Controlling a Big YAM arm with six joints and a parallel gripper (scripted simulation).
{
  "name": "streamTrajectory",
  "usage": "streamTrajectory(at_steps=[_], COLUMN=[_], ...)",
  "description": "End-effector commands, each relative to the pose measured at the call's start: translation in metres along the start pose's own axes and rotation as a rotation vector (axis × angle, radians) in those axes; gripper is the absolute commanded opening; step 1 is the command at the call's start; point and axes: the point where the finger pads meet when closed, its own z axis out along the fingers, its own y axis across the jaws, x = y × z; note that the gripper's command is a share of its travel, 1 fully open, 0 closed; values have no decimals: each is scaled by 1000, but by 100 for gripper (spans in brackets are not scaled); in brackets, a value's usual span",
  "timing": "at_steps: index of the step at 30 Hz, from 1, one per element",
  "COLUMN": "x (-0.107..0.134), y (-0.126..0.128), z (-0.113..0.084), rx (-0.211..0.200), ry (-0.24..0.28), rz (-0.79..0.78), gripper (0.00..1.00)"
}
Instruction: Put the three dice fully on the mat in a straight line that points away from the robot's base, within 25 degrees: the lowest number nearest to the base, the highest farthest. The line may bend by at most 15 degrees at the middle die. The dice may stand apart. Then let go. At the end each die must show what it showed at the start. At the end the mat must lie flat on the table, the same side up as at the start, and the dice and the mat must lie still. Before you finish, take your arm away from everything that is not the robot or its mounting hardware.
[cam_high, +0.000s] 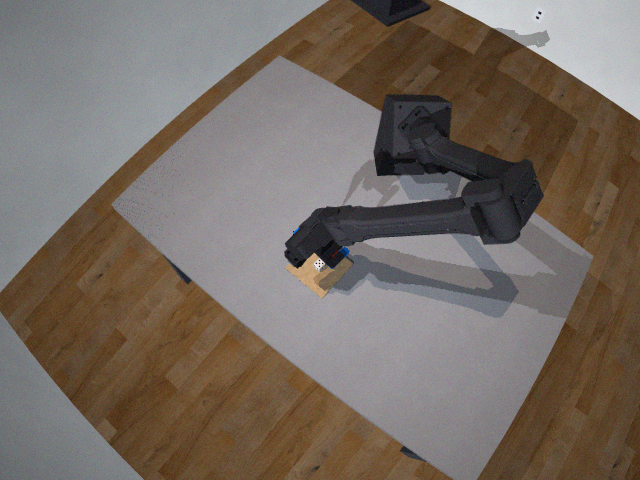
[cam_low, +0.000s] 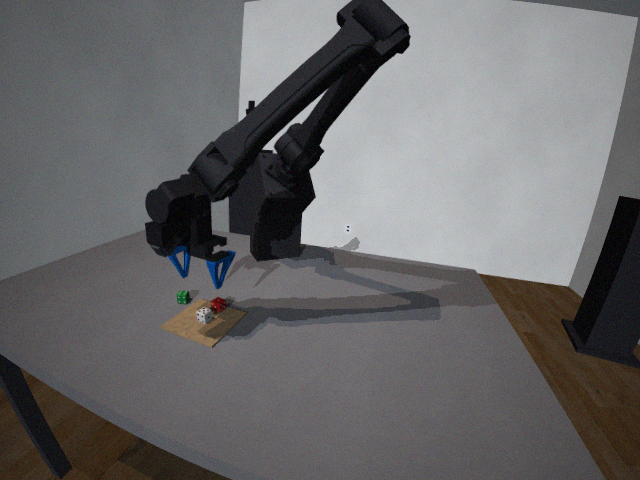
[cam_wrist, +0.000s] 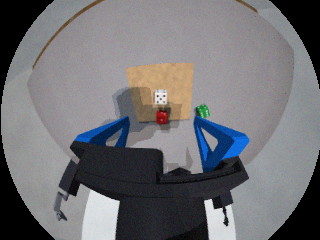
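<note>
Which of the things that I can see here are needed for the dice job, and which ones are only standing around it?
For the job:
- white die
- red die
- green die
- tan mat
- gripper

Only around it:
- wall outlet
- dark, upright object on the floor

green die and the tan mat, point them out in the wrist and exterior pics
green die (cam_wrist: 203, 111) (cam_low: 183, 297): wrist and exterior views, on its visible middle
tan mat (cam_wrist: 177, 82) (cam_low: 183, 326) (cam_high: 306, 274): wrist, exterior and top views, on bare mat surface
</note>
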Motion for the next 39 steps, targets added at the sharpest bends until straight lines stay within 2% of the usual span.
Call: streamTrajectory(at_steps=[1, 5, 7, 10, 12, 22, 24, 25, 31, 34, 36, 37, 39], x=[0, -1, -1, -1, -1, 11, 11, 16, 25, 30, 32, 32, 24], y=[3, -15, -15, -33, -37, -78, -78, -87, -107, -114, -103, -103, -103], z=[-3, -2, -2, 0, 0, 4, 4, 5, 6, 6, 16, 15, 8], rx=[-3, 8, 8, 8, 8, 6, 6, 5, 1, 0, -5, -5, -9], ry=[-1, -15, -15, -20, -21, -25, -25, -23, -26, -25, 4, 3, -21], rz=[-10, 93, 93, 272, 306, 727, 727, 825, 1038, 1116, 1106, 1105, 1095], gripper=[100, 100, 100, 100, 100, 100, 100, 100, 100, 100, 100, 39, 39])
